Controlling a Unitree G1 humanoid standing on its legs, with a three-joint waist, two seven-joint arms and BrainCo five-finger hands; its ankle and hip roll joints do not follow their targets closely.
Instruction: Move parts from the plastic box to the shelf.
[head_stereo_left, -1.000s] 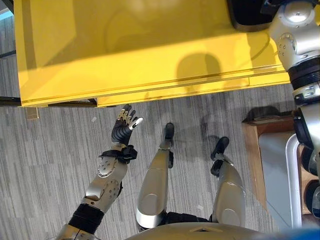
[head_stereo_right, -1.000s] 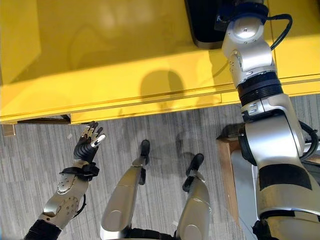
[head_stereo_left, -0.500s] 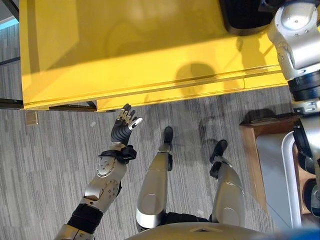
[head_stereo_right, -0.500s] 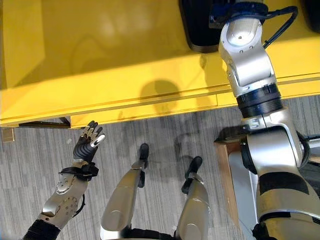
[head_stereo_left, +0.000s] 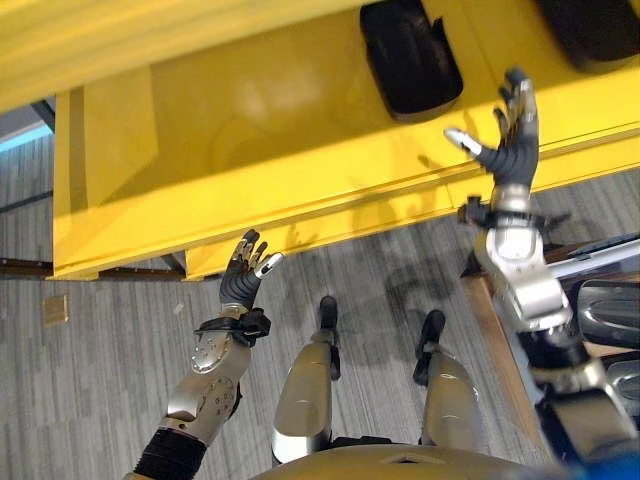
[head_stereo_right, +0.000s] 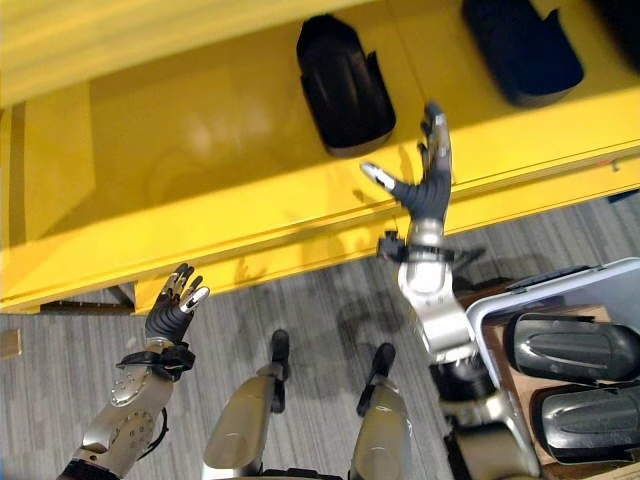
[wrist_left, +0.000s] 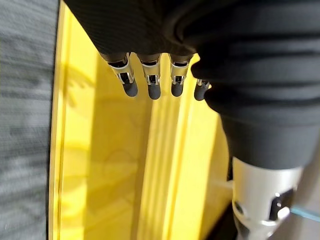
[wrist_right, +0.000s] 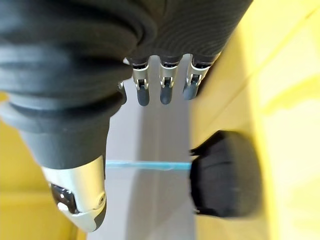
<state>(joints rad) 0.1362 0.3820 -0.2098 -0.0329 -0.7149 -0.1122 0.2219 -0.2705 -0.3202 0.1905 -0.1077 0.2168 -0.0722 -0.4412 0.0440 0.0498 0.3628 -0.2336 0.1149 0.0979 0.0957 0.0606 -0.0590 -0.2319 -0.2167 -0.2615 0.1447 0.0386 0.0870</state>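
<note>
A yellow shelf (head_stereo_left: 250, 130) spans the far side. Three black moulded parts lie on it, one (head_stereo_right: 345, 85) near the middle and two (head_stereo_right: 520, 45) further right. My right hand (head_stereo_right: 425, 190) is raised in front of the shelf's front edge, just below the middle part, fingers straight and holding nothing. The right wrist view looks past those straight fingers (wrist_right: 162, 85) to a black part (wrist_right: 225, 175) on the shelf. My left hand (head_stereo_left: 243, 278) is open and empty, below the shelf's front edge on the left. The plastic box (head_stereo_right: 520, 295) at lower right holds two more black parts (head_stereo_right: 570, 345).
The box rests on a wooden stand (head_stereo_left: 490, 330) to my right. Grey striped floor (head_stereo_left: 90, 360) lies in front of the shelf. The shelf's left half (head_stereo_right: 150, 170) is bare yellow surface.
The view has tilted up towards the shelf. My right arm has drawn back from the shelf, and its hand is now open short of the black part lying there. The left hand has risen a little.
</note>
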